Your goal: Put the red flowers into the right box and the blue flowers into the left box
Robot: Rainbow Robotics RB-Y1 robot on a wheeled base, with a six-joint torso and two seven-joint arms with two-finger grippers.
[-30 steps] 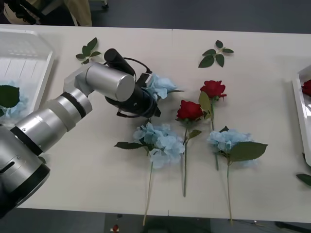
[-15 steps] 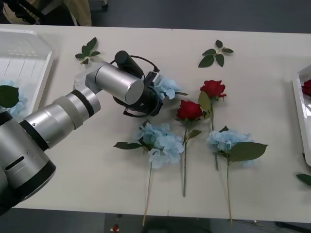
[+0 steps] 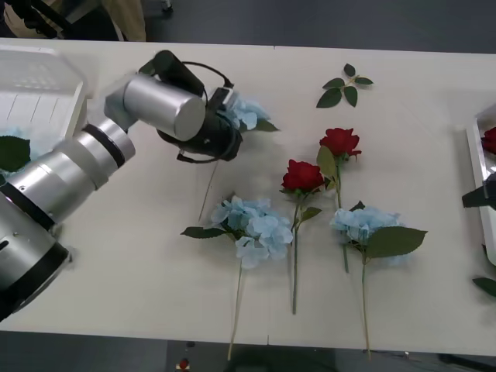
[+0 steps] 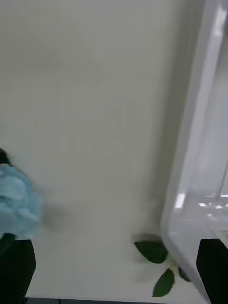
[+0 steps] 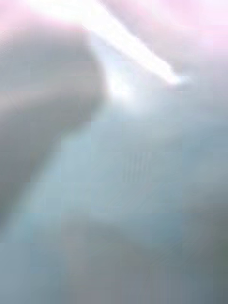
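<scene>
The left gripper (image 3: 225,116), in the upper middle-left of the front view, is clamped on a blue flower (image 3: 244,114): the pale head sticks out past the wrist and the thin stem hangs down toward the table, so this stem looks lifted and on its way to the left box (image 3: 66,116) at the upper left edge. That box already holds at least one blue flower (image 3: 19,163), seen at the far left.

On the table, two blue flowers (image 3: 254,226) (image 3: 364,226) lie in the lower middle, with two red flowers (image 3: 302,177) (image 3: 339,142) between and just above them.

The right gripper (image 4: 116,268) is open beside the right box (image 3: 479,182) at the right edge, which holds one red bloom (image 3: 490,139). So roughly four stems remain after this one.
</scene>
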